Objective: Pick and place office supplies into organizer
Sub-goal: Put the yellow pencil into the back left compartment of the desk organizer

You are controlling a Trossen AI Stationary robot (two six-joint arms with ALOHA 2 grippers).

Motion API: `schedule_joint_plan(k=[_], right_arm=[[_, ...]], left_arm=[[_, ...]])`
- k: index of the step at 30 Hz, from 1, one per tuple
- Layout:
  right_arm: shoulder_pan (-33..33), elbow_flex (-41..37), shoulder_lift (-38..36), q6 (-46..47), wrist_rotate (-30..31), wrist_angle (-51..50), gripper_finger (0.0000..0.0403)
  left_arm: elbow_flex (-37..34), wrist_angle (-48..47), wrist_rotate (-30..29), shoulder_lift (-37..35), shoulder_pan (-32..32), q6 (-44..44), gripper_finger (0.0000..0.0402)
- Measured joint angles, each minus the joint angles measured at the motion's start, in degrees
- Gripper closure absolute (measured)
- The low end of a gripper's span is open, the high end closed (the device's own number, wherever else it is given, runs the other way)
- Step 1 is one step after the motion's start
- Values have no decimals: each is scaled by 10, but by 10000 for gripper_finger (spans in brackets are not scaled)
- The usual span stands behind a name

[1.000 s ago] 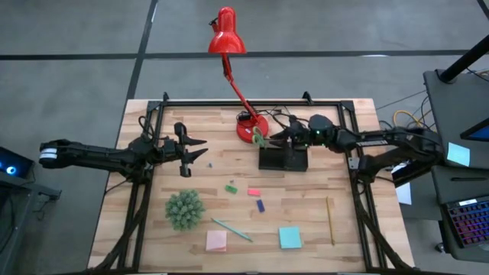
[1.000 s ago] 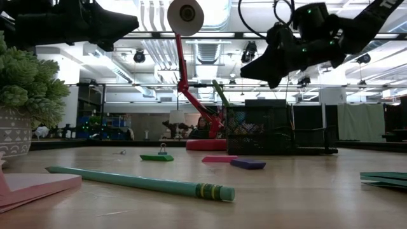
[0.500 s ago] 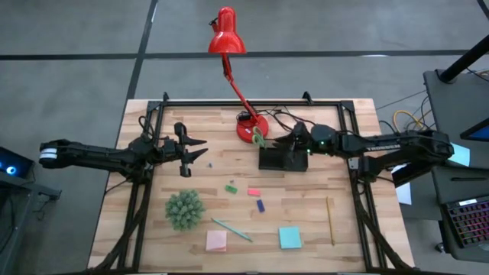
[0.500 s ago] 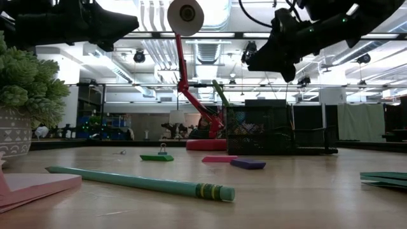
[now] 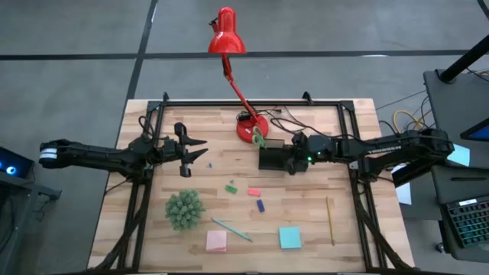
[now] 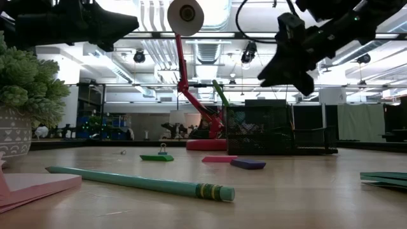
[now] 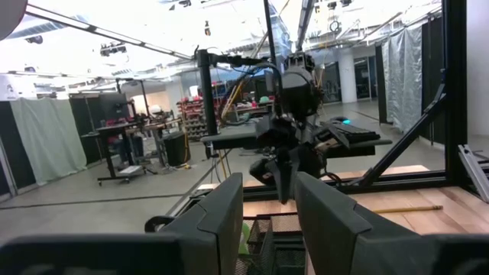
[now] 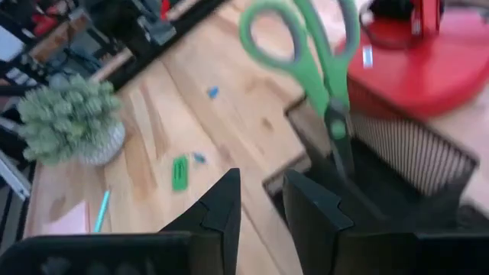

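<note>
Scissors [image 5: 262, 140] stand blades-down in the organizer [image 5: 279, 159], at about one o'clock of table centre from above, handles leaning toward the lamp base [image 5: 251, 128]; the right gripper [image 5: 293, 158] hovers over the tray, the left gripper [image 5: 191, 153] waits at ten o'clock. Seen from table height, the right gripper [image 6: 287, 60] hangs above the organizer [image 6: 257, 128]. Its wrist view shows narrowly parted, empty fingers [image 8: 220, 210] beside the scissors [image 8: 325, 69]; a careless retreat could clip the handles and tip the tray. The left wrist view shows its fingers [image 7: 221, 214] apart, empty.
</note>
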Motion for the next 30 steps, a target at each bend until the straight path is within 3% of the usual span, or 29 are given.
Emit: schedule_joint_plan(k=[20, 30], right_arm=[[125, 0, 0, 181, -2, -67, 312], [181, 91, 2, 293, 9, -324, 312]], left_arm=[[0, 0, 0, 0, 0, 2, 294], [0, 0, 0, 0, 0, 2, 294]])
